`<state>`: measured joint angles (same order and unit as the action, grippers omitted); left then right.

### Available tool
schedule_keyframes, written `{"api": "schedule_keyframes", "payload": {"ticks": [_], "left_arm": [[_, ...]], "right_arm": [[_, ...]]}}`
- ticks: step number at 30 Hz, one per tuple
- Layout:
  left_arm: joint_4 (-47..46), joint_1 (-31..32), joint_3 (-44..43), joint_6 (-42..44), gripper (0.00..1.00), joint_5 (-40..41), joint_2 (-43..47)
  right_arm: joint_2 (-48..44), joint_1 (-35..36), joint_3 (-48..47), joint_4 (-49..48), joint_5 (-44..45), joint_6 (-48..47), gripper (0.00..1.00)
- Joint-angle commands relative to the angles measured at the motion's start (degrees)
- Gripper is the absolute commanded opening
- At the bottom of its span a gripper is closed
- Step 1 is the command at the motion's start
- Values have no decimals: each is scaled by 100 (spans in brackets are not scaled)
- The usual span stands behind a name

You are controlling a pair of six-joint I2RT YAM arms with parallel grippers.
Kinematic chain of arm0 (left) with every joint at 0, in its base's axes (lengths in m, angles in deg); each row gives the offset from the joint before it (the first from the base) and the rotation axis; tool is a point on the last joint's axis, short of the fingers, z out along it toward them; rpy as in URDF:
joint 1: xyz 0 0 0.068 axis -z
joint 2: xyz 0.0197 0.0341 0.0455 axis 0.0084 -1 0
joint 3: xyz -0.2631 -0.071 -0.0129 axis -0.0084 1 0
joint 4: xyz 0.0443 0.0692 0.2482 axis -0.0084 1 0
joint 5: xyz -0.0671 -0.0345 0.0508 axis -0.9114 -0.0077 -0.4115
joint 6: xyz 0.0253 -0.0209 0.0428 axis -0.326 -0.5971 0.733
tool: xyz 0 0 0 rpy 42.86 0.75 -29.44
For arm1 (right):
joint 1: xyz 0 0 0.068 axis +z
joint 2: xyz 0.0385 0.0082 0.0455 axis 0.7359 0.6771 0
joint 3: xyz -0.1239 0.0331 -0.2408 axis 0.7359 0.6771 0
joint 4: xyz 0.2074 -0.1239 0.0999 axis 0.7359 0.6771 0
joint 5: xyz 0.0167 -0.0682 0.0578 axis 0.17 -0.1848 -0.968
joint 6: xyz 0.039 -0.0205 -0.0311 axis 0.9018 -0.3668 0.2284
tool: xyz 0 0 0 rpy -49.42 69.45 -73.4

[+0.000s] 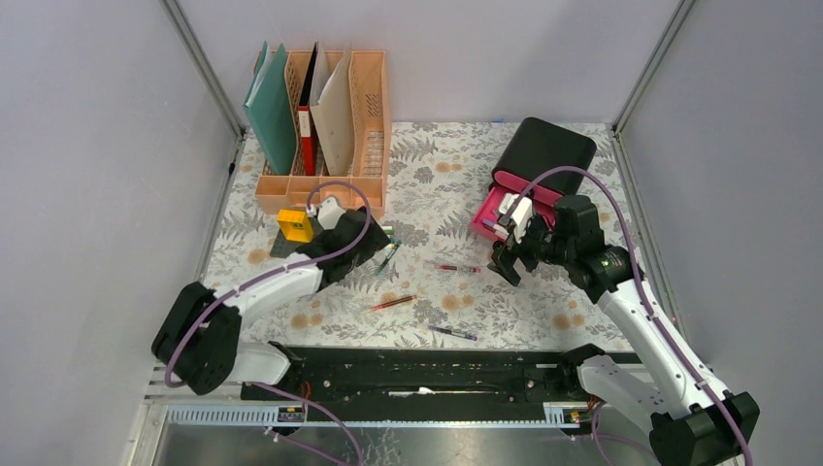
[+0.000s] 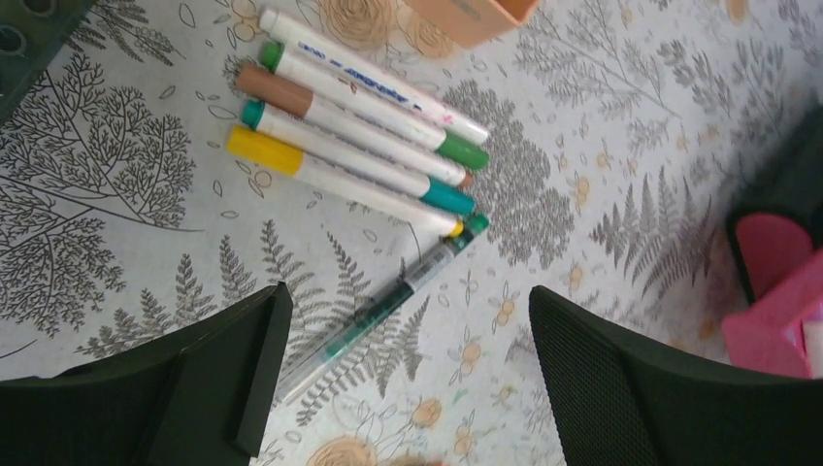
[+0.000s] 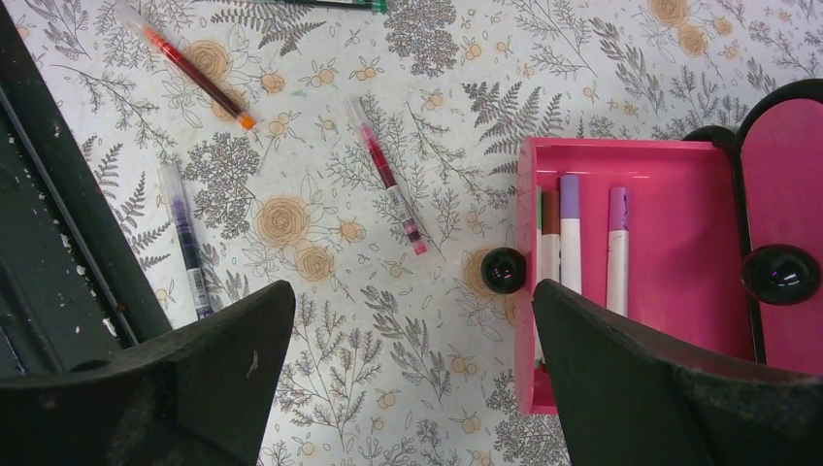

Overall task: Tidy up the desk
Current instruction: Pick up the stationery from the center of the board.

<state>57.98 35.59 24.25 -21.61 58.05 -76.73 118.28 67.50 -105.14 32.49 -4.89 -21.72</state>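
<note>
Presumably readying a pick, left gripper (image 2: 404, 335) gapes above the green pen (image 2: 383, 303); right gripper (image 3: 412, 325), empty, gapes beside the pink drawer (image 3: 684, 252).

**Your tally of what's out**

You have five capped markers (image 2: 340, 121) lying side by side, and four thin pens (image 1: 393, 303) lying loose: one green, one red, one orange, one purple. In the one pink drawer (image 3: 679, 243) you can count three more markers (image 3: 570, 233), perhaps a fourth at the edge. Add one peach file rack (image 1: 374, 116) and one yellow box (image 1: 295, 225).
</note>
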Motion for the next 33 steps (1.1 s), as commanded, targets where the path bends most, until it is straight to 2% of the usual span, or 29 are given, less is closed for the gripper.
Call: {"api": "schedule_keyframes", "payload": {"ticks": [1, 5, 9, 11, 21, 29, 33], "left_arm": [[772, -91, -535, -661, 94, 490, -462], [723, -162, -739, -821, 86, 508, -822], [764, -202, -997, -813, 71, 427, -1166], [799, -215, -1077, -809, 68, 453, -1330], [1213, -355, -1548, -878, 68, 515, -2130], [1318, -394, -1684, -901, 68, 504, -2380], [1673, -400, -1911, -928, 68, 509, -2573]], "right_arm": [[-2, -34, 18, -175, 41, -70, 100], [-2, -34, 33, -173, 93, -100, 100], [15, -41, 49, -185, 136, -106, 100], [14, -41, 50, -186, 152, -106, 100], [4, -52, 67, -201, 217, -123, 100], [-11, -52, 75, -202, 227, -124, 100], [-26, -63, 76, -210, 232, -132, 100]]}}
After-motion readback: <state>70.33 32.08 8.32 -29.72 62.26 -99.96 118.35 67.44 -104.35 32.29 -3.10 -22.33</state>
